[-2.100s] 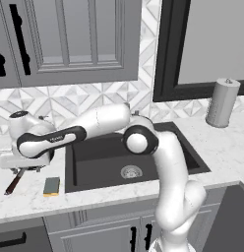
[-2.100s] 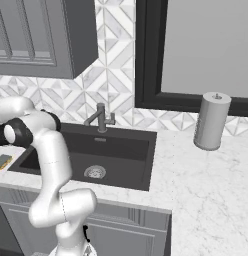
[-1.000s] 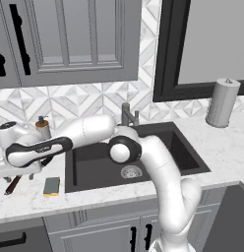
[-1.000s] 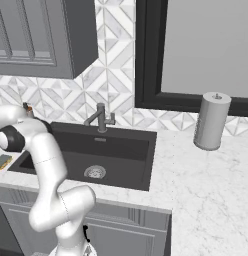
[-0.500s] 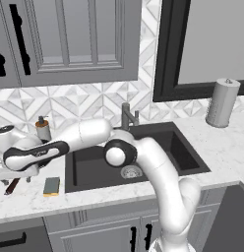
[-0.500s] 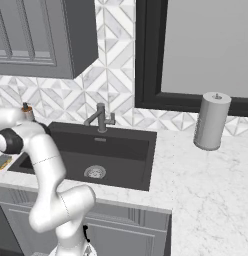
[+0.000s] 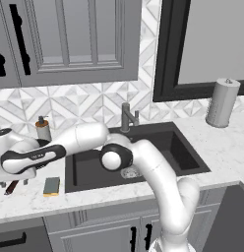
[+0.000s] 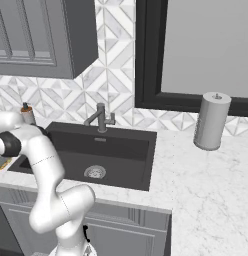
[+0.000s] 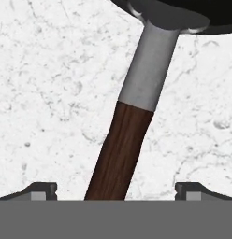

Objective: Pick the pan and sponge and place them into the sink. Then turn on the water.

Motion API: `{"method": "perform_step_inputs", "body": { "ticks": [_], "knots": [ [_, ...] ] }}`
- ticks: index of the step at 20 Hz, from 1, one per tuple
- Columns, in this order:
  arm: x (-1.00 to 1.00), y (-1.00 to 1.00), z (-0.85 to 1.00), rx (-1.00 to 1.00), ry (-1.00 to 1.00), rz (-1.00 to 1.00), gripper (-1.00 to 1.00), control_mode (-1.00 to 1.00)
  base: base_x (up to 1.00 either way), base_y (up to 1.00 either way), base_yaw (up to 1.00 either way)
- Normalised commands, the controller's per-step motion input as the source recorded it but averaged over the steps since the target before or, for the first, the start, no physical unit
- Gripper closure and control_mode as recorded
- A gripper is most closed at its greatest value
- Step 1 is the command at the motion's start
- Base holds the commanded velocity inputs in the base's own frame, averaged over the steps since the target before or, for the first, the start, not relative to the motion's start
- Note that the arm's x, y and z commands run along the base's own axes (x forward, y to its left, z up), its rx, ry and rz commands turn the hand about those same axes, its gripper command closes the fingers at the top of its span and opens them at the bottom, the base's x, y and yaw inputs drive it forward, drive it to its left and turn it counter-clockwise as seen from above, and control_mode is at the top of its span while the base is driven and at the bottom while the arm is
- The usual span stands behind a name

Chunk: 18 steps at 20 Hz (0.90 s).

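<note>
Marble worktop (image 7: 30,202) left of the sink (image 7: 94,170) carries the pan (image 9: 183,11) and the sponge (image 7: 51,185). Over the last two seconds the arm has swung left and sunk low, so the claw (image 9: 115,189) now hangs wide open astride the pan's handle (image 9: 120,154). Closing on it looks to be next; nothing is in the sink yet.

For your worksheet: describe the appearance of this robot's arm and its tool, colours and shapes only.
The arm is built of smooth, rounded white segments with dark grey to black joint bands, and a round white cap at the elbow. The tool has two small dark grey finger tips with flat, stepped ends. No cables show.
</note>
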Motion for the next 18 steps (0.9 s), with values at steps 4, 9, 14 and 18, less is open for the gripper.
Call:
{"method": "perform_step_inputs", "body": {
  "ticks": [4, 9, 14, 18],
  "knots": [
    [0.04, 0.08, -0.06, 0.00, 0.00, 0.00, -1.00, -1.00, 0.00, 0.00, 0.00],
    [0.05, 0.05, -0.09, 0.00, 0.00, 0.00, -1.00, -1.00, 0.00, 0.00, 0.00],
    [0.05, 0.08, -0.08, 0.00, 0.00, 0.00, -1.00, -1.00, 0.00, 0.00, 0.00],
    [0.04, 0.06, -0.08, 0.00, 0.00, 0.00, -1.00, -1.00, 0.00, 0.00, 0.00]
  ]
}}
